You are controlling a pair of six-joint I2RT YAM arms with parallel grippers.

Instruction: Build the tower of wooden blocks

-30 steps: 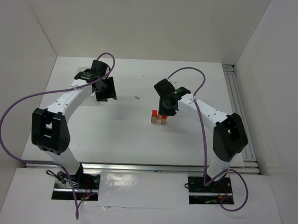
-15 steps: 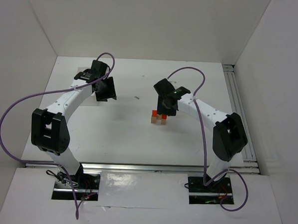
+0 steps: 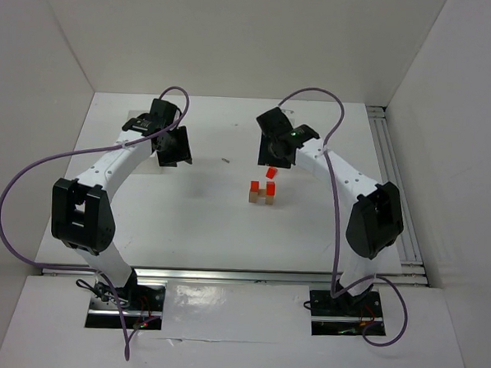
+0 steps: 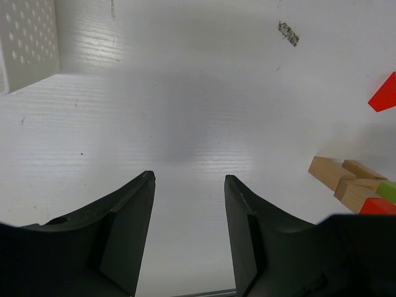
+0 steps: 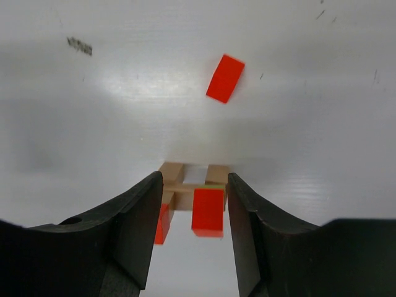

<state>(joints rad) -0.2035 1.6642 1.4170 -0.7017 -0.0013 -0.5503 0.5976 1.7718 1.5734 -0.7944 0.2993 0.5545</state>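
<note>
The wood block tower [image 3: 261, 195] stands mid-table: tan blocks in crossed layers with red blocks on top. In the right wrist view the tower [image 5: 185, 185] carries a red block [image 5: 208, 212] on top, with a second red block [image 5: 162, 224] at its left. A loose red block [image 3: 271, 172] lies flat just behind the tower, also in the right wrist view [image 5: 225, 78]. My right gripper [image 3: 272, 150] is open and empty, raised behind the tower; in its own view the gripper [image 5: 195, 180] frames the tower. My left gripper [image 3: 173, 147] is open and empty at far left, as its own view [image 4: 189, 180] shows.
The left wrist view shows the tower's tan blocks [image 4: 337, 174], a lime green block [image 4: 388, 189] and the loose red block [image 4: 385, 93] at the right edge. A white perforated box [image 4: 28, 40] sits at its top left. A small dark scrap [image 3: 224, 160] lies between the arms.
My right gripper has pulled back from the tower toward the far side of the table. The loose red block behind the tower now shows. The left arm has not moved.
</note>
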